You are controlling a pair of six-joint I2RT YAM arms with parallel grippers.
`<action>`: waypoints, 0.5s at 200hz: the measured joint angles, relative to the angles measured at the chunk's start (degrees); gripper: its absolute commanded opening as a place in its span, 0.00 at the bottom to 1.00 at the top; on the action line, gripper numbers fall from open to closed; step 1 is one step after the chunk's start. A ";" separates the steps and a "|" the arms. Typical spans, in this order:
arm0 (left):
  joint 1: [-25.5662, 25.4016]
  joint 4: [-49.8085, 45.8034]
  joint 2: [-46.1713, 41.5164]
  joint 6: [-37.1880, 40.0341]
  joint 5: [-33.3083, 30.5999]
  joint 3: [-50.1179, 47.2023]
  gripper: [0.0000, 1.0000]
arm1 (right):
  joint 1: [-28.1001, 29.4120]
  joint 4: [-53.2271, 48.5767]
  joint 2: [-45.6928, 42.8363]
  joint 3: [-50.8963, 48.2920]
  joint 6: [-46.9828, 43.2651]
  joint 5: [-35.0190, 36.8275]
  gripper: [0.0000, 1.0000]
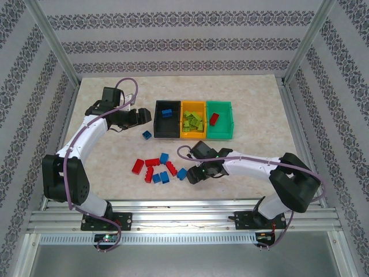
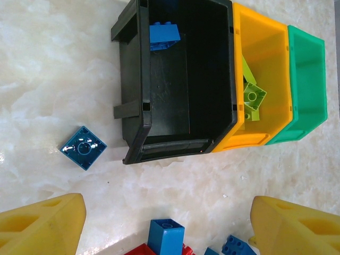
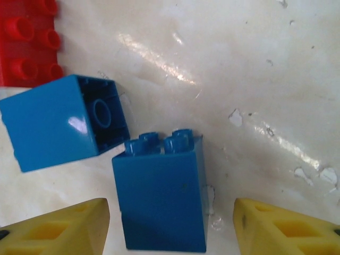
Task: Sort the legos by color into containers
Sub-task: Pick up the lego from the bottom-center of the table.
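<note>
The black bin holds a blue lego, the orange bin holds lime legos, and the green bin holds a red one. Red and blue legos lie scattered in front of the bins. My left gripper hovers open just left of the black bin, with nothing between its fingers. A lone blue lego lies upside down beside that bin. My right gripper is low over the table, open, and straddles a blue lego lying on its side.
Another blue lego and a red one lie close to the right gripper's far side. The table is fenced by metal posts and patterned walls. Bare marble stretches right of the green bin and behind the row.
</note>
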 measured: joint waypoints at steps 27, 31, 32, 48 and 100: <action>0.00 0.00 0.17 0.00 0.00 0.00 0.81 | 0.00 0.57 1.92 0.74 -0.76 -0.02 0.45; 0.00 0.00 0.20 0.00 0.00 0.00 0.82 | 0.00 0.74 2.23 0.81 -0.59 -0.02 0.43; 0.00 -0.02 0.22 0.00 0.00 0.00 0.81 | 0.00 0.76 2.27 0.83 -0.74 -0.02 0.42; 0.02 0.00 0.26 0.00 0.00 0.00 0.81 | 0.02 0.87 3.02 1.25 -1.09 -0.02 0.36; 0.00 -0.02 0.26 0.02 -0.04 0.00 0.81 | -0.17 0.76 2.25 3.34 -1.77 0.26 0.34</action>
